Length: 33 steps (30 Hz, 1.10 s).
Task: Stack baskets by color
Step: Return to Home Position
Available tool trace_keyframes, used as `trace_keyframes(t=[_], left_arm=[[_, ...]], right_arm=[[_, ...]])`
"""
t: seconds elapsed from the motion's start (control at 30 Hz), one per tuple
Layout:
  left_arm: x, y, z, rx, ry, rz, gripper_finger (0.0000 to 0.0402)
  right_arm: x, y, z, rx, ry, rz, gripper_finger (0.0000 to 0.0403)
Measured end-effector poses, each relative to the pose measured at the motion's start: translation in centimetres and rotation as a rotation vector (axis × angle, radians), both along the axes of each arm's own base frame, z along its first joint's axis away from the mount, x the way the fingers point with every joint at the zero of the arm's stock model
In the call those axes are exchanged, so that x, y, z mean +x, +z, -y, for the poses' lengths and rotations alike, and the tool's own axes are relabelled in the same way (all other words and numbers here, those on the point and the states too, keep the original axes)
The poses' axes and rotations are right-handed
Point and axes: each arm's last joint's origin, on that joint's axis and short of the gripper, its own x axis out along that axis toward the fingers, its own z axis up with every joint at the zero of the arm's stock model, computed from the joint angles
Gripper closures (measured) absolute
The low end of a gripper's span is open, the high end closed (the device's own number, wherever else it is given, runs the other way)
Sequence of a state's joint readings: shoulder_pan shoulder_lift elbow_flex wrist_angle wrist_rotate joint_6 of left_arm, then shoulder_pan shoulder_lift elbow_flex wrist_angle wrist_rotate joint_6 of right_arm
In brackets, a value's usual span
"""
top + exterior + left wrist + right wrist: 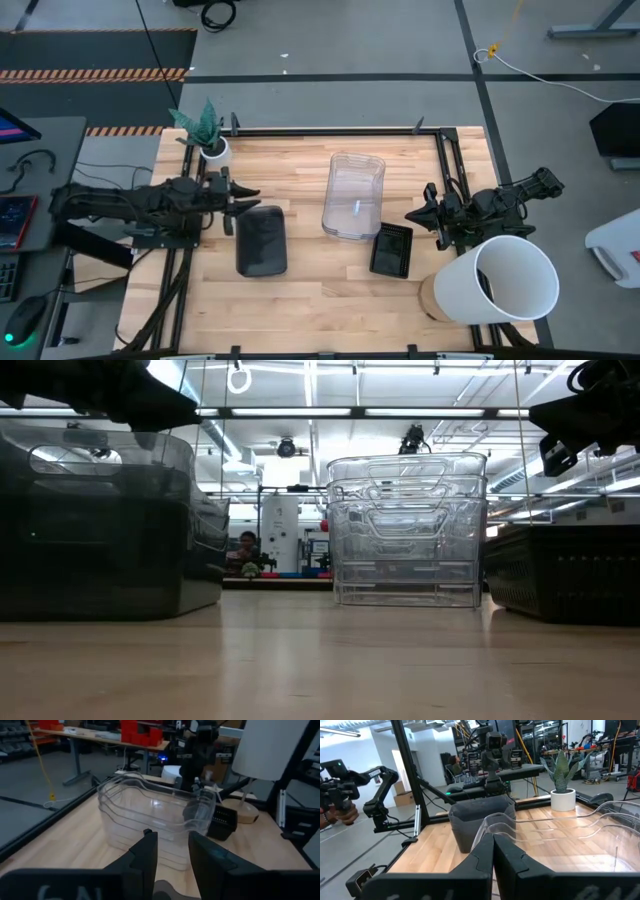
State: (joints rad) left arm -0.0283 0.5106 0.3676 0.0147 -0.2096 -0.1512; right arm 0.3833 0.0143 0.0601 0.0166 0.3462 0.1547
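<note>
Baskets (pixel 353 196) stand stacked between left tool (pixel 243 201) and right tool (pixel 418 212).

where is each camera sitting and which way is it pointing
high: above the table, looking straight down; shows left gripper and right gripper pointing inward.
low: at table-top height, looking level across at the stacks; arms only at the top corners.
left wrist: on the left arm, facing the clear stack past its own open fingers.
right wrist: on the right arm, facing the grey stack past its own shut fingers.
shared: all four see the clear stack.
</note>
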Motion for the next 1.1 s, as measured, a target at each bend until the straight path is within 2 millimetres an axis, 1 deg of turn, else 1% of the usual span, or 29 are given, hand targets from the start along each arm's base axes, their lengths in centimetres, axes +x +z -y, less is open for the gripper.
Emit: trace_keyframes(t=[0.07, 0.17, 0.23, 0.3, 0.37, 0.43, 0.53, 0.63, 0.9, 0.97, 1.07, 1.1], left_arm=[[0.1, -0.8, 0.2, -0.002, -0.015, 0.016, 0.0285], [0.1, -3.0, 0.5, -0.009, -0.032, 0.049, 0.0285], [-0.1, -4.4, 0.5, -0.019, -0.026, 0.042, 0.0286], [-0.4, -5.1, 0.3, -0.016, 0.003, 0.04, 0.0286], [-0.9, -5.3, 0.1, -0.004, 0.039, 0.059, 0.0286], [-1.3, -5.1, 0.0, 0.007, 0.051, 0.095, 0.0286], [-2.0, -4.5, -0.1, 0.003, 0.04, 0.153, 0.0286], [-2.5, -4.4, 0.0, -0.003, 0.023, 0.169, 0.0286], [-2.7, -4.3, 0.0, -0.026, 0.008, 0.177, 0.0286], [-2.7, -4.8, 0.1, -0.032, -0.005, 0.198, 0.0286], [-2.5, -6.8, 0.1, -0.047, -0.018, 0.219, 0.0286], [-2.5, -7.0, 0.1, -0.053, -0.017, 0.199, 0.0286]], right_arm=[[0.0, 0.0, 0.0, 0.0, 0.0, 0.0, 0.0386], [0.0, 0.0, 0.0, 0.0, 0.0, 0.001, 0.0386], [0.0, 0.0, 0.0, 0.0, 0.0, 0.001, 0.0386], [0.0, 0.0, 0.0, 0.0, 0.0, 0.001, 0.0386], [0.0, 0.0, 0.0, 0.0, 0.0, 0.001, 0.0386], [0.0, 0.0, 0.0, 0.0, 0.0, 0.001, 0.0386], [0.0, 0.0, 0.0, 0.002, 0.0, 0.004, 0.0386], [0.0, 0.1, 0.0, 0.002, 0.0, 0.005, 0.0386], [0.0, 0.1, 0.0, 0.002, 0.0, 0.005, 0.0386], [0.0, 0.1, 0.0, 0.002, 0.0, 0.005, 0.0386], [0.0, 0.0, 0.0, 0.002, 0.0, 0.005, 0.0386], [0.0, 0.0, 0.0, 0.002, 0.0, 0.005, 0.0386]])
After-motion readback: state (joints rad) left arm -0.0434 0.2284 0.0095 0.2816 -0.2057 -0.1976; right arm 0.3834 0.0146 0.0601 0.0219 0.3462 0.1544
